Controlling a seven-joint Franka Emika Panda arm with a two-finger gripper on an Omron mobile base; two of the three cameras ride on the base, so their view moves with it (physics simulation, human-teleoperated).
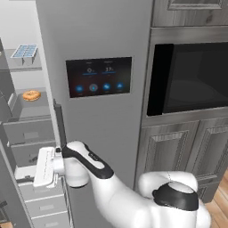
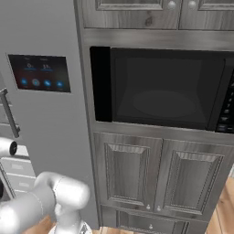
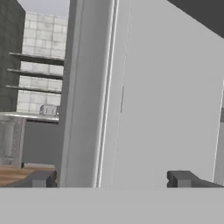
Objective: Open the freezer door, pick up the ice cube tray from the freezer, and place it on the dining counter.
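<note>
Left base view: the arm reaches left and low, its white hand level in front of the freezer drawers; the fingers are hidden. The ice cube tray sits on the top shelf, a donut one shelf below.

Right base view: the arm is cut off at the frame's left edge.

Hand view: the gripper is wide open and empty, facing a plain grey panel.
</note>
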